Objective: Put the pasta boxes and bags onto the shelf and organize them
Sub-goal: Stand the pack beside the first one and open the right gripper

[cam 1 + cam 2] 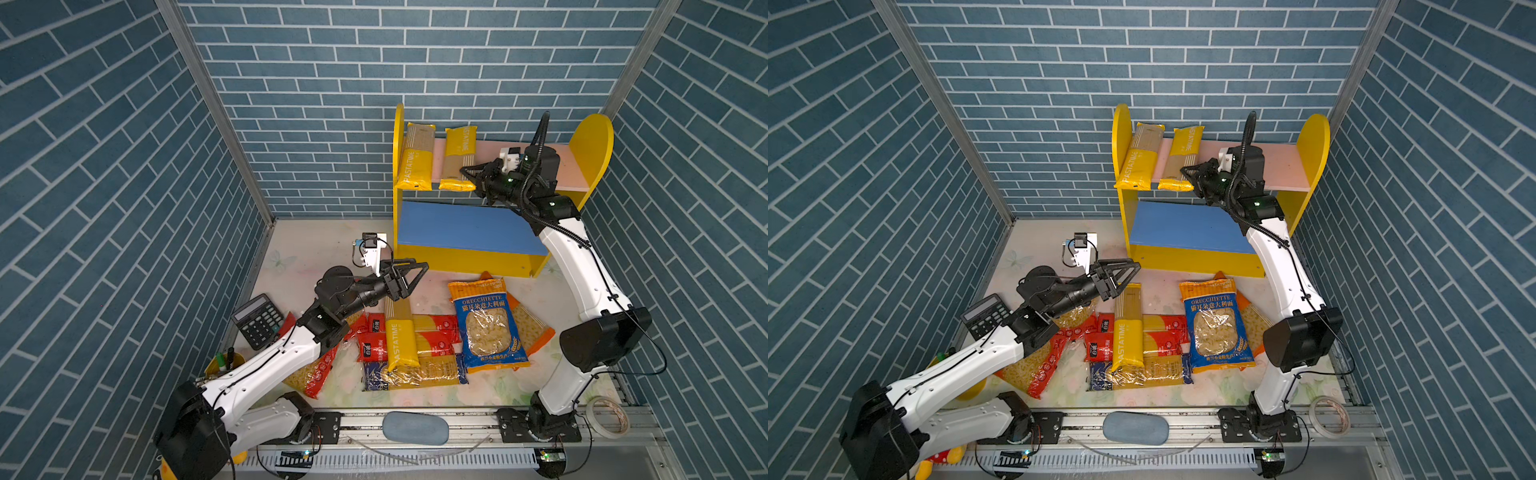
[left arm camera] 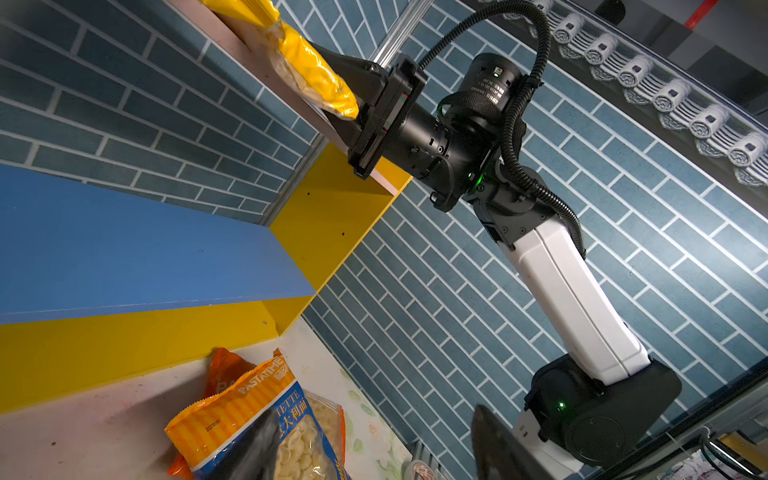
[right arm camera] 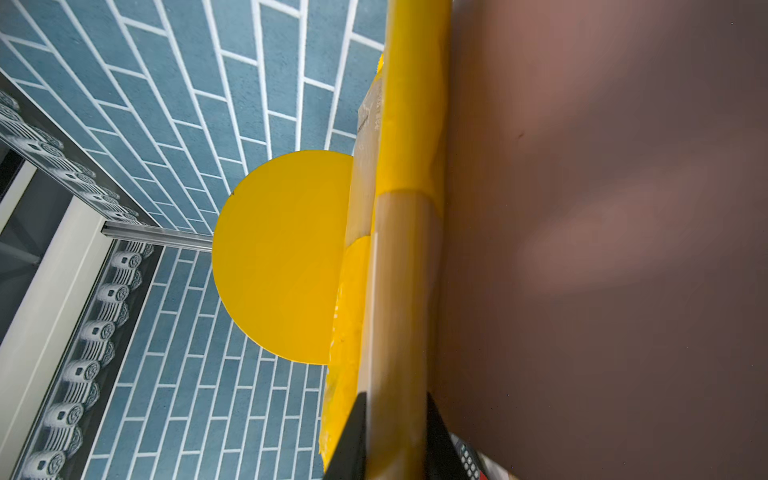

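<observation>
- The right gripper (image 1: 468, 176) is clamped on the front end of a yellow-tan PASTATIME pack (image 1: 459, 158), which lies on the pink upper board (image 1: 571, 166) of the shelf (image 1: 592, 145).
- A second PASTATIME pack (image 1: 415, 160) leans just beside it, against the yellow side panel (image 1: 399, 137).
- The left gripper (image 1: 417, 276) hangs with its jaws spread and empty above a third PASTATIME pack (image 1: 400, 332), which lies in the tabletop pile near the blue ORECCHIETTE bag (image 1: 488, 328).

I record a black calculator (image 1: 258, 320) lying tilted at the left edge of the floral surface (image 1: 316, 249), close to the wall. Just in front of it stands a yellow holder (image 1: 239, 359) with pens. A grey-blue oval pad (image 1: 415, 428) rests on the front metal rail (image 1: 469, 415). A tape roll (image 1: 607, 417) lies at the rail's right end. Blue brick-pattern walls (image 1: 332, 62) enclose three sides.
</observation>
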Motion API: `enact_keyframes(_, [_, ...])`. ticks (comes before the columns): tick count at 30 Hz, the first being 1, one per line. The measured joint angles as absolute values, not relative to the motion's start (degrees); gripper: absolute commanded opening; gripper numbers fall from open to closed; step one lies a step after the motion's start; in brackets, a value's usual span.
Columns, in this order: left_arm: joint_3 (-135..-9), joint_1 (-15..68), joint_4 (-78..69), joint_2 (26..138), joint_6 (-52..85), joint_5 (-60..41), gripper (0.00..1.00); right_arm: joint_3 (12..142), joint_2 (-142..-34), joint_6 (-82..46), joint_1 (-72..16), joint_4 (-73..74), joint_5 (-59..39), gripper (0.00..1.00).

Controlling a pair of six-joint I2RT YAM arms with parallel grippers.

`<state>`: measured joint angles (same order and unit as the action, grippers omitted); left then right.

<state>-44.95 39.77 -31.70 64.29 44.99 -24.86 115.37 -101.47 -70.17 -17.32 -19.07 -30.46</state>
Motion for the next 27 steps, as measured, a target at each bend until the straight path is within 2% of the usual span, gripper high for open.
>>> enact_keyframes(13, [-44.5,41.4,-31.9,65.3,44.2,-23.2,0.73,123.3,-107.4,-70.6,-18.9,-22.2,-34.2,0.00])
enact_keyframes(14, [-44.4,41.5,-31.9,65.4,44.2,-23.1,0.73,123.3,-107.4,-70.5,-18.9,-22.2,-34.3,0.06])
enact_keyframes(16, [-44.2,41.6,-31.9,65.4,44.1,-23.1,0.73,123.3,-107.4,-70.5,-18.9,-22.2,-34.3,0.27])
enact_keyframes(18, [-44.2,41.6,-31.9,65.4,44.1,-23.0,0.73,123.3,-107.4,-70.0,-18.9,-22.2,-34.7,0.37])
enact_keyframes(22, [-44.0,41.6,-32.0,65.2,43.9,-22.8,0.73,123.3,-107.4,-68.6,-18.9,-21.7,-35.7,0.51])
enact_keyframes(27, [-43.1,41.6,-31.9,64.9,43.6,-22.3,0.73,121.6,-105.9,-68.7,-18.6,-20.3,-36.4,0.60])
